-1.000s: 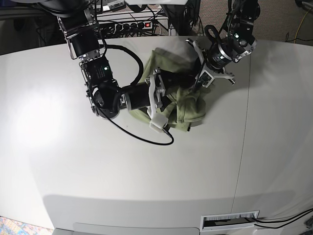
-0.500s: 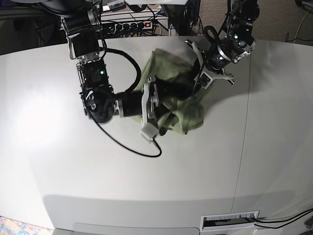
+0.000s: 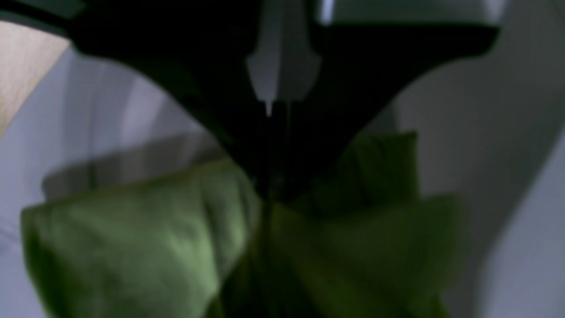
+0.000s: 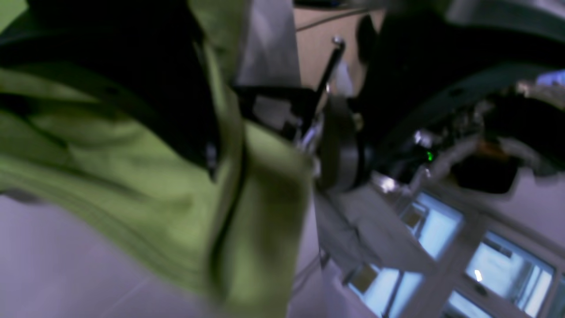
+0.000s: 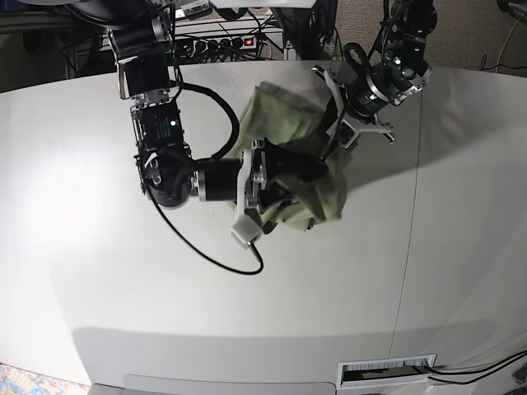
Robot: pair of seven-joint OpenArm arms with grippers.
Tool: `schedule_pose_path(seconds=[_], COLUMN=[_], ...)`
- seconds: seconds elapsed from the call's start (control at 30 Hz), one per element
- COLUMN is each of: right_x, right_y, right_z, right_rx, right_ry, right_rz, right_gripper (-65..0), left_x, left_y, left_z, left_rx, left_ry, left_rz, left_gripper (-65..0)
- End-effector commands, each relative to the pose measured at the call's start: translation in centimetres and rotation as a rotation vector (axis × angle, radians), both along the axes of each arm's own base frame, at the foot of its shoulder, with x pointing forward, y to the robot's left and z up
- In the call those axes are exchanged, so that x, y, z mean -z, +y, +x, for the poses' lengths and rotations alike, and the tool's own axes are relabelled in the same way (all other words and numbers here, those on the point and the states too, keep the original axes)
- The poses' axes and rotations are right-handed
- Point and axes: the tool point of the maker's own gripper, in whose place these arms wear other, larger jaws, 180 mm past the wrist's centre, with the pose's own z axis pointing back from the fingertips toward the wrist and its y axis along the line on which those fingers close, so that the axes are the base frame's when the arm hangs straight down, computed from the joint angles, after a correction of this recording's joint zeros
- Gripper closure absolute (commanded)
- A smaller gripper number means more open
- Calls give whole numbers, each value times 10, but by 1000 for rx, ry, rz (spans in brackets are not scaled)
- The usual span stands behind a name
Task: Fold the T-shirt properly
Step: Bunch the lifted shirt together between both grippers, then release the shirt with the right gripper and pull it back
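Observation:
The olive-green T-shirt (image 5: 284,123) lies bunched up at the back middle of the white table (image 5: 123,313), lifted on its right side. My left gripper (image 5: 336,138) is shut on a raised fold of the T-shirt; in the left wrist view the left gripper (image 3: 271,194) has its jaws pressed together on the green cloth (image 3: 145,229). My right gripper (image 5: 265,186) stands open with its black fingers (image 5: 244,232) wide apart, reaching in from the left over the shirt. The right wrist view is filled on the left by green cloth (image 4: 132,185).
A black cable (image 5: 206,255) loops from the right arm to the white housing on its gripper. A power strip (image 5: 222,41) and wires sit behind the back edge. A seam (image 5: 408,247) runs down the table's right part; a slot (image 5: 387,372) is at the front edge.
My right gripper has drawn back to the left and slightly toward the front, still open. The shirt's lower edge shifted with it. The left gripper keeps its hold in the same place.

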Motion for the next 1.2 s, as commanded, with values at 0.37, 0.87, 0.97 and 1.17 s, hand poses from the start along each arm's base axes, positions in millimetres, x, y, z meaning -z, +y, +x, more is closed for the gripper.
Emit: schedule_pose_path(seconds=[0.37,0.87,0.97,1.17], right_x=[7,-7,14,55], right_y=[-20,-127,-135,-122], right_z=[45,125,114,79], right_rx=[112,422,362,186], right_ry=[-160,-303,-298,-274], right_rz=[-208,-489,-596,-707], right_gripper=[-307,0,0,0], left_x=[0,-1,-2,-11], left_y=[4,10,10,9], left_z=[2,9,10,20], left_rx=[13,6,6,12], left_ry=[-16,-52,-57,-115], left_rz=[44,96,90,86], left_gripper=[0,0,0,0])
